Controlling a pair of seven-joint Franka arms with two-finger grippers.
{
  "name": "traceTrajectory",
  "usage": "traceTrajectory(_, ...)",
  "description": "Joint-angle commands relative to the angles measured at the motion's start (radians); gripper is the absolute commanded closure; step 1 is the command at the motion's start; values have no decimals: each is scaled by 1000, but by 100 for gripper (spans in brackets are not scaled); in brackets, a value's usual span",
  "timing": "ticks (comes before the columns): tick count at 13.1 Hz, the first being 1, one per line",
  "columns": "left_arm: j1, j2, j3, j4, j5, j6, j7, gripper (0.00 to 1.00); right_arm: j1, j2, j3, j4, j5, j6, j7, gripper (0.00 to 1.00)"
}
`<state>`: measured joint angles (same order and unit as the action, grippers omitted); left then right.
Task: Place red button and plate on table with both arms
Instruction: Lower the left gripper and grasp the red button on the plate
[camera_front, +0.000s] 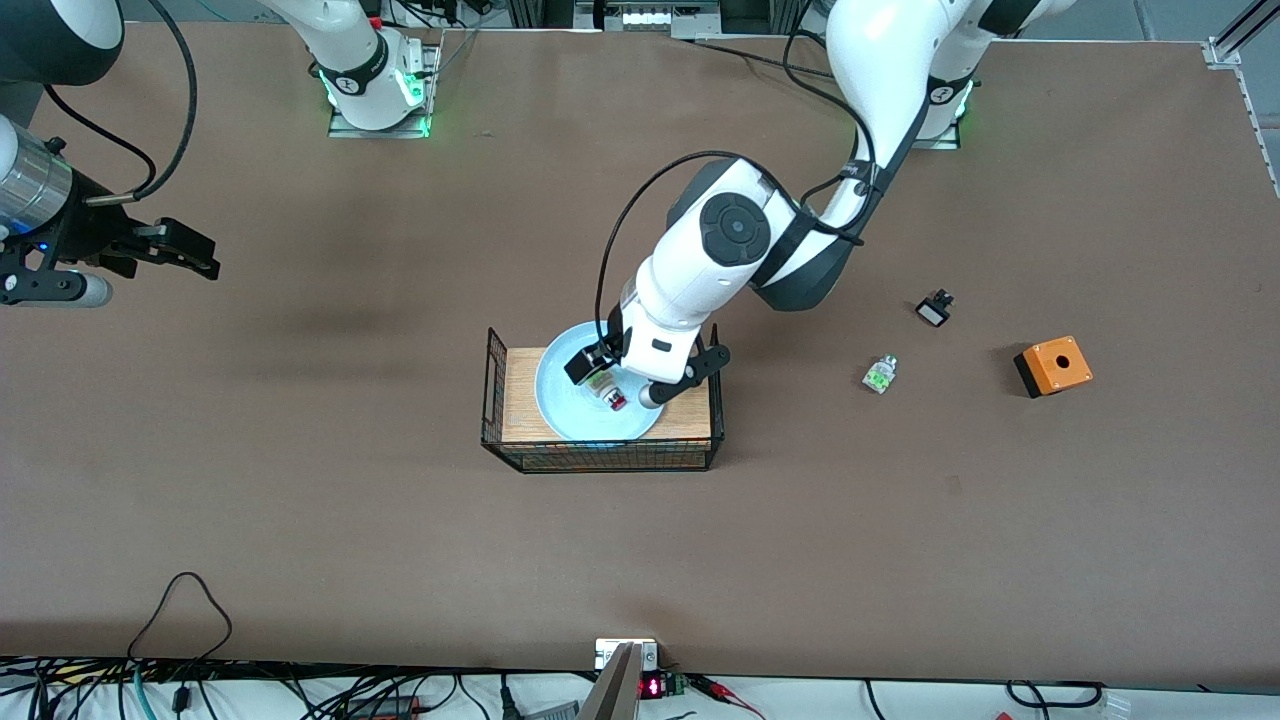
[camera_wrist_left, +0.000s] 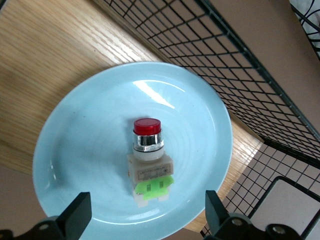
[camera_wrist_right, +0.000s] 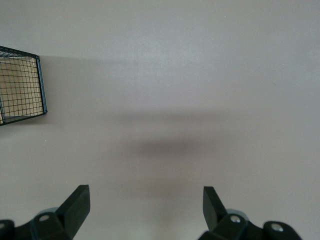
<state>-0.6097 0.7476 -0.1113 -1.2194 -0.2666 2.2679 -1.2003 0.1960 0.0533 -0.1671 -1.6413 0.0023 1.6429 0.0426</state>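
The red button (camera_wrist_left: 147, 162) lies on its side in the middle of the plate (camera_wrist_left: 90, 130), with its dark red cap at one end and its green patch at the other. The plate is round and pale blue, and it sits on a small wooden board (camera_front: 522, 398) that has black wire sides (camera_front: 600, 456). The board stands on the brown tabletop (camera_front: 300, 520), about in the middle of it. The left tool (camera_front: 618, 378) hangs low over the plate, right above the red button. Its two black fingers (camera_wrist_left: 75, 214) are spread wide, one on each side of the button, and they hold nothing. In the left wrist view the fingers do not touch the button. The right tool (camera_front: 175, 250) is up over a bare part of the tabletop near the right arm's end, well apart from the board, and that arm waits. Its fingers (camera_wrist_right: 76, 205) are wide apart too, and nothing is between them. Toward the left arm's end of the tabletop lie three more things: a small white and green part (camera_front: 880, 374), a small black and white part (camera_front: 934, 308) a little farther from the front camera, and an orange box (camera_front: 1053, 366) with a round hole in its top.
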Motion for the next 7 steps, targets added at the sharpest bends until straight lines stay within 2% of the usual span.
traceTrajectory(1,-62,61,73,83,53,-22,-57,0,-6,-15,1,-11,16,9,11,0)
traceTrajectory(5,-122,107,145,130,55,-22,-111,5,-7,-15,0,-8,16,12,11,0)
traceTrajectory(6,-120,107,145,130,55,-22,-110,13,-9,-10,0,1,16,11,11,0)
traceTrajectory(7,-122,105,147,130,56,-25,-110,29,-10,-9,0,6,16,9,11,0)
